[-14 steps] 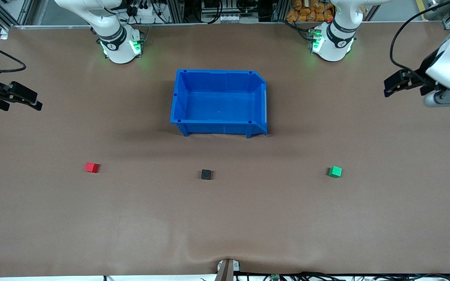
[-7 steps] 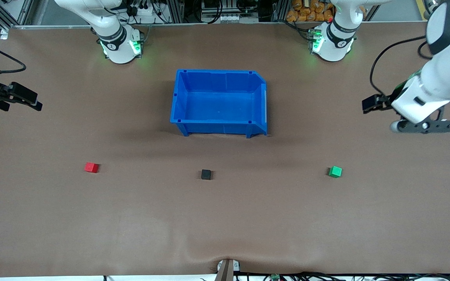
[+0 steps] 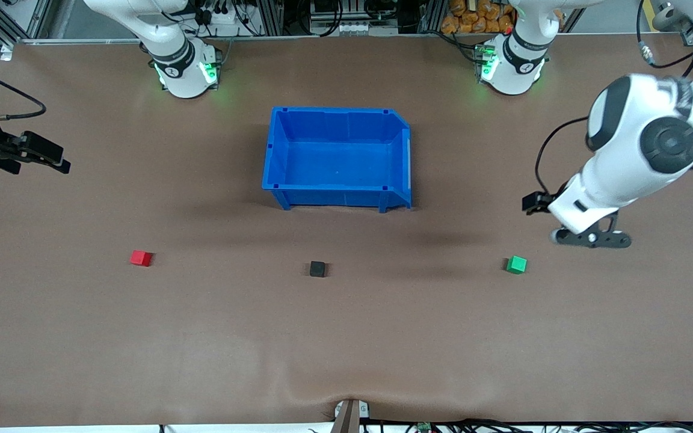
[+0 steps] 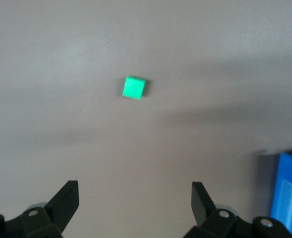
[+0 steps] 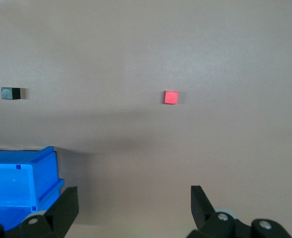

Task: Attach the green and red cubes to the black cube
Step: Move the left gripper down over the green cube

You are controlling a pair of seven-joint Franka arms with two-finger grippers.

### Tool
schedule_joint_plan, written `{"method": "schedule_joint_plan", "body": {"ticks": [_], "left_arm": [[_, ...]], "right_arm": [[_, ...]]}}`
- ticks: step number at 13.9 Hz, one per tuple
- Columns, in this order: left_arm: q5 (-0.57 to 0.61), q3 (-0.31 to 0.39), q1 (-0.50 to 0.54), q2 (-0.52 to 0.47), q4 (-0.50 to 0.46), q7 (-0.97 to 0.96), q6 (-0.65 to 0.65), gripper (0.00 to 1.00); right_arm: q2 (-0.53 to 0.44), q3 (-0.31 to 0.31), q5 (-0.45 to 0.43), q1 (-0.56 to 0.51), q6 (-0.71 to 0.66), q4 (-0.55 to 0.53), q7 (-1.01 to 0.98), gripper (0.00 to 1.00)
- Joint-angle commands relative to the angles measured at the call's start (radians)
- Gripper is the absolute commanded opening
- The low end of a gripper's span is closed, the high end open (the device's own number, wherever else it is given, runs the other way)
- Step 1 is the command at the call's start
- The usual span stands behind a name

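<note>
Brown table (image 3: 346, 337), blue bin (image 3: 337, 192), three cubes apart

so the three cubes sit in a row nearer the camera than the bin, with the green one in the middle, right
Not quite: the black cube is in the middle, between the red cube and the green cube. The front view shows it. They do lie in a row nearer the camera than the bin.

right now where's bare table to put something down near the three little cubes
Bare brown table spreads between the cube row and the front camera. Gaps lie between the small matte red cube and small matte black cube, and between that and the small matte green cube. The blue plastic bin is empty. Busiest spot: beside the green cube, under the open left gripper.
</note>
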Motion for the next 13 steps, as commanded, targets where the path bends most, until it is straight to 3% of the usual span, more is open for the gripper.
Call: {"method": "schedule_joint_plan", "body": {"ticks": [1,7,10,13], "left_arm": [[0.024,-0.007,0.006,0.046,-0.036,0.028,0.107,1.00],[0.090,-0.006,0.018,0.201,-0.049,0.045,0.346,1.00],[0.088,-0.006,0.034,0.277,-0.047,0.114,0.452,1.00],[0.088,-0.004,0.041,0.318,-0.047,0.169,0.489,1.00]], "right_arm": [[0.002,0.001,-0.017,-0.006,-0.013,0.014,-0.007,1.00],[0.011,0.000,-0.054,-0.012,0.003,0.003,0.007,1.00],[0.054,-0.002,-0.129,-0.015,0.047,0.012,0.004,1.00],[0.099,-0.005,-0.117,-0.096,0.053,0.025,-0.001,1.00]]}}
